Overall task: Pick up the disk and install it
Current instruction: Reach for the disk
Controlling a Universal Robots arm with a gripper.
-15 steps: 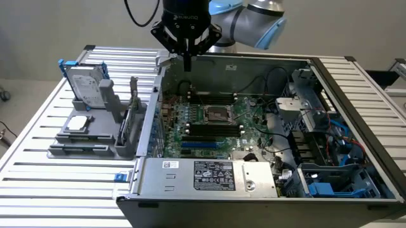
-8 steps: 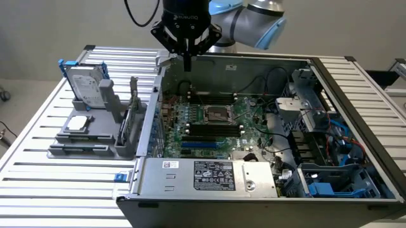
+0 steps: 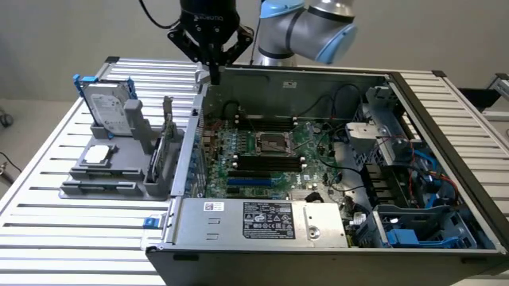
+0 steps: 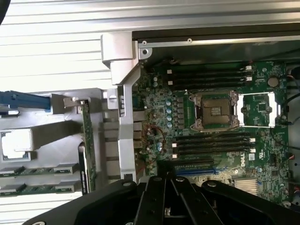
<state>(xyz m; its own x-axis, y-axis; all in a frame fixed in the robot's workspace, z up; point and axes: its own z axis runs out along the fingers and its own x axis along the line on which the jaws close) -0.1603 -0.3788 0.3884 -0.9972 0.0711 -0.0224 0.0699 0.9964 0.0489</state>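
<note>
a slatted metal table (image 3: 47, 179) carries everything. most of it is taken up by an open computer case (image 3: 302, 89) lying on its side, with the green motherboard (image 3: 270, 161) facing up inside. a silver power supply (image 3: 263, 223) with a printed label sits along the case's near edge. the arm (image 3: 318, 27) comes in from behind the case's far wall.

on the exterior view's left of the case, just beside its wall, stands a grey rack (image 3: 104, 179). the disk (image 3: 109, 110) is in the rack's far end, standing on its short edge. its long axis runs up and down and leans a little off vertical. its broad labelled face looks toward the exterior camera. the blue carrier frame shows along its top and its side edges. in the wrist view the disk (image 4: 23, 101) shows as a thin blue strip seen edge-on from above.

the gripper (image 3: 213, 76) hangs fingers-down over the case's far corner on the exterior view's left, close above the rim. its jaws are closed together with nothing between them. it is apart from the disk, with bare table slats between the two. in the wrist view the gripper (image 4: 164, 180) sits over the motherboard (image 4: 211, 122) near the case wall.

a small square silver chip (image 3: 97, 155) lies flat on the rack nearer the exterior camera than the disk. the chip (image 4: 16, 145) also shows in the wrist view. an empty cpu socket (image 3: 275, 143) sits mid-board.
</note>
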